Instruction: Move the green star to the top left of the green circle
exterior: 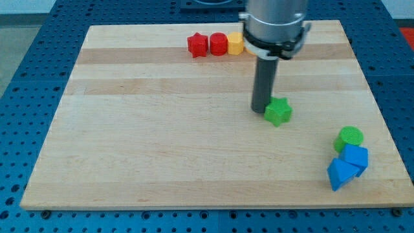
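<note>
The green star (pixel 279 111) lies on the wooden board, right of centre. My tip (pixel 259 109) stands just to the star's left, touching or almost touching it. The green circle (pixel 350 137) lies near the board's right edge, lower and to the right of the star, well apart from it.
Two blue blocks (pixel 355 158) (pixel 340 174) sit just below the green circle. A red star-like block (pixel 197 44), a red block (pixel 218 43) and a yellow block (pixel 235 44) stand in a row at the view's top, left of the arm's body (pixel 275 26).
</note>
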`<state>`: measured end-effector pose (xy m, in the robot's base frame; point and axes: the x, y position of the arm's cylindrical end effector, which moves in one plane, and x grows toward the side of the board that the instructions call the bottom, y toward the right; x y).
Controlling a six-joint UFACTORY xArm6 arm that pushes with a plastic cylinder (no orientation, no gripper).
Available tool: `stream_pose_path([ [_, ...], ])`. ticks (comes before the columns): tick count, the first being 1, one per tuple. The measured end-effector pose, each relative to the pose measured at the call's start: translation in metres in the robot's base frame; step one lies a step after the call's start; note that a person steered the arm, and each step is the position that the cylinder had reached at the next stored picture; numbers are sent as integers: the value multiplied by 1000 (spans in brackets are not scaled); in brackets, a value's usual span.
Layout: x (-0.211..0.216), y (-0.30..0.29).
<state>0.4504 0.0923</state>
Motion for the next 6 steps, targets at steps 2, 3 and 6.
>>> stream_pose_path([
  [2,9,52],
  [3,14,75],
  [6,-40,60],
])
